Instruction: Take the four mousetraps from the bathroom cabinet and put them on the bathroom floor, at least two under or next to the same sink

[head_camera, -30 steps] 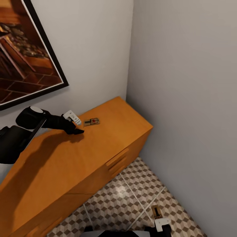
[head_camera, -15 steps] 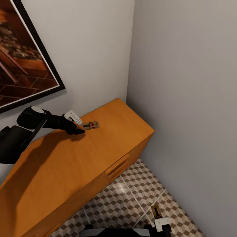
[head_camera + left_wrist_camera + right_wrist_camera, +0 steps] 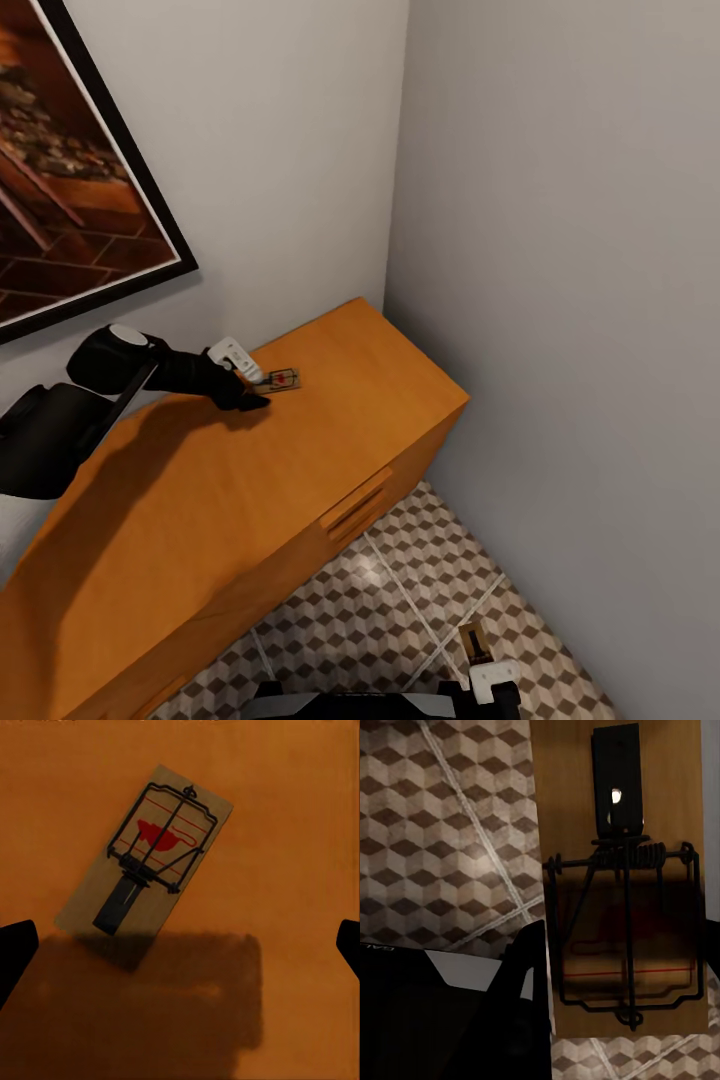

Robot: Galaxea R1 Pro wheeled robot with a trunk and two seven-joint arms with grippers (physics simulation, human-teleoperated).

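Note:
One mousetrap (image 3: 283,379) lies flat on the orange-brown cabinet (image 3: 300,470) top, near the wall. My left gripper (image 3: 256,383) hovers just short of it, open. In the left wrist view this mousetrap (image 3: 146,862) sits ahead of the left gripper (image 3: 180,945), whose dark fingertips (image 3: 15,949) stand wide apart. Low over the cube-patterned bathroom floor (image 3: 400,600), my right gripper (image 3: 490,672) is shut on a second mousetrap (image 3: 475,641). That mousetrap (image 3: 622,832) shows close up in the right gripper (image 3: 622,967). The sink is out of view.
A grey wall (image 3: 560,300) meets the cabinet's right end in a corner. A dark-framed picture (image 3: 70,200) hangs above the cabinet. Grooved drawer fronts (image 3: 355,505) face the narrow strip of tiled floor.
The view shifted slightly at first. Since then my left gripper has crept right along the cabinet top, closer to the mousetrap. The right gripper has stayed put with its trap.

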